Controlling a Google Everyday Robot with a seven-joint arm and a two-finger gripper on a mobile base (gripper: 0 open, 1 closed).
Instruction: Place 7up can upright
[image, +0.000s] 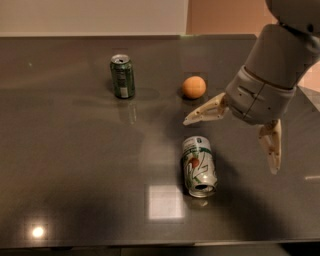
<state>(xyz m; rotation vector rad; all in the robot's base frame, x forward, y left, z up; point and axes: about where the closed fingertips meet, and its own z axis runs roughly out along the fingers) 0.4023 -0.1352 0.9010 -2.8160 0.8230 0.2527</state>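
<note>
Silver-green 7up can (199, 165) lies on its side, so I have the gripper (230, 146) hovering just to its right, fingers spread wide to straddle it.

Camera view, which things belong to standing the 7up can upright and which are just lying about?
Job: silver-white and light green 7up can, lying on its side; robot's hand, open, just to its right.
Lying about: upright dark green can; round orange fruit, both farther back.
</note>
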